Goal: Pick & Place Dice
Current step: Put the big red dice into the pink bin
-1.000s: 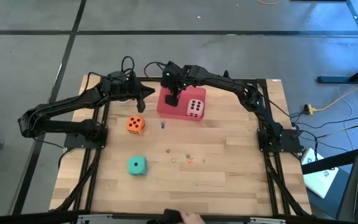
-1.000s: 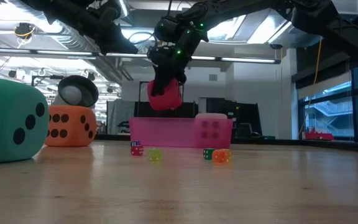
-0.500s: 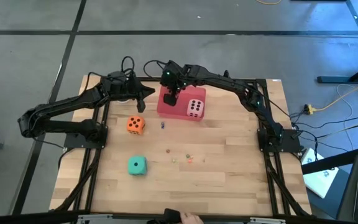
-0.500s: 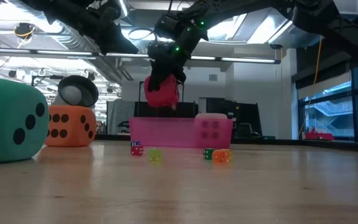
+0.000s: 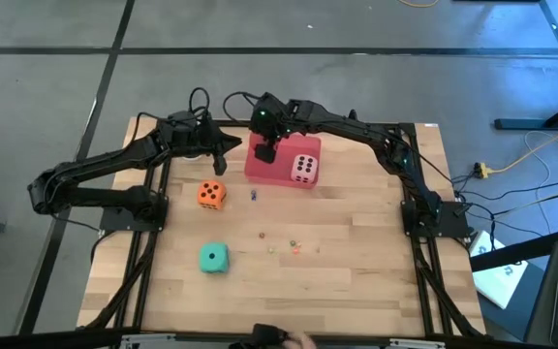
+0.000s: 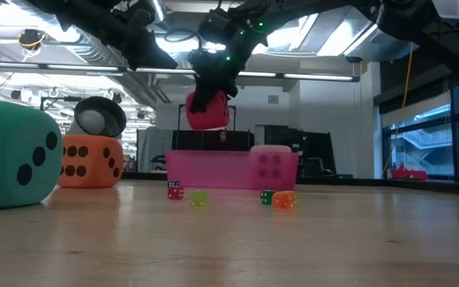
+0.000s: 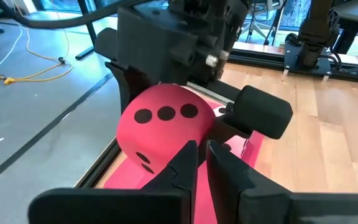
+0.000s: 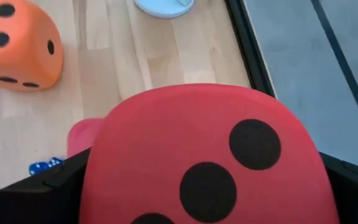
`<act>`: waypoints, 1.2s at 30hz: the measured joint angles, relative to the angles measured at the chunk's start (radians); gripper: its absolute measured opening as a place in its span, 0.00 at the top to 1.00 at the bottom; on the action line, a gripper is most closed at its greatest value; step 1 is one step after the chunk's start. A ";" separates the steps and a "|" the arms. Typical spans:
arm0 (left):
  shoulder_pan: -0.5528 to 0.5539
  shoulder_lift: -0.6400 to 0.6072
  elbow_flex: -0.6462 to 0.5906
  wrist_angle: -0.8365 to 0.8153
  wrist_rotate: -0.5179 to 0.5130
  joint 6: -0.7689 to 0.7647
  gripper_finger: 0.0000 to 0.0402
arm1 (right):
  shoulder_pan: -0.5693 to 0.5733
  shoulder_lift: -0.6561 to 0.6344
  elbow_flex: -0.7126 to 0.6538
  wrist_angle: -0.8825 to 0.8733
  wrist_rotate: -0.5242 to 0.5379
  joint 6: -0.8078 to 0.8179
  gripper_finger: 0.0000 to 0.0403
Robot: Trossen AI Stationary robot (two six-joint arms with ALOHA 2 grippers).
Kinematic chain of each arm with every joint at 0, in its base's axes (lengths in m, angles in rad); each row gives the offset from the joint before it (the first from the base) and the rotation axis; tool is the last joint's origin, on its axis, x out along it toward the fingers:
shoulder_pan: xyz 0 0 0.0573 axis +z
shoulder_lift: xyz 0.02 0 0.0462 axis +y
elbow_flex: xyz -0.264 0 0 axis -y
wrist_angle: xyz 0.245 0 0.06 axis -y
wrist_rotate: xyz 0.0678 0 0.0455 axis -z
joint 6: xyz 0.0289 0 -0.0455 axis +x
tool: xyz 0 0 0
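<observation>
A red die point(image 6: 207, 112) hangs above the pink tray point(image 6: 213, 171) at the table's far middle, with my right gripper point(image 6: 212, 89) holding it. A pale pink die point(image 5: 304, 168) sits at the tray's right end. An orange die point(image 5: 211, 194) and a teal-green die point(image 5: 213, 258) rest on the wooden table, left of centre. My left gripper point(image 7: 201, 155) is shut on nothing, held in the air just left of the tray, pointing at the red die point(image 7: 160, 127). My right gripper pinches the red die's two opposite sides point(image 7: 129, 118) between its two wide-set fingers point(image 7: 263, 112). The fingers slant steeply down from above. The die is lifted clear of the tray, a face with three pips turned toward my left gripper.
Tiny coloured dice point(image 5: 284, 242) lie scattered mid-table, with a small blue one point(image 5: 254, 195) nearer the tray. A person's hand point(image 5: 298, 341) shows at the table's near edge. Dark frame rails run along both sides of the table.
My right gripper has risen a little with the red die, which now hangs higher above the tray than a second ago.
</observation>
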 joint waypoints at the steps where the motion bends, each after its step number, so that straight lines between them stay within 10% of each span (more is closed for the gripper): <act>1: 0.000 0.000 0.000 0.000 0.000 0.000 0.92 | 0.000 0.000 0.000 -0.001 0.000 -0.012 0.01; 36: 0.000 0.000 0.000 0.000 0.000 0.024 0.92 | -0.002 0.000 0.000 -0.046 -0.008 0.004 0.08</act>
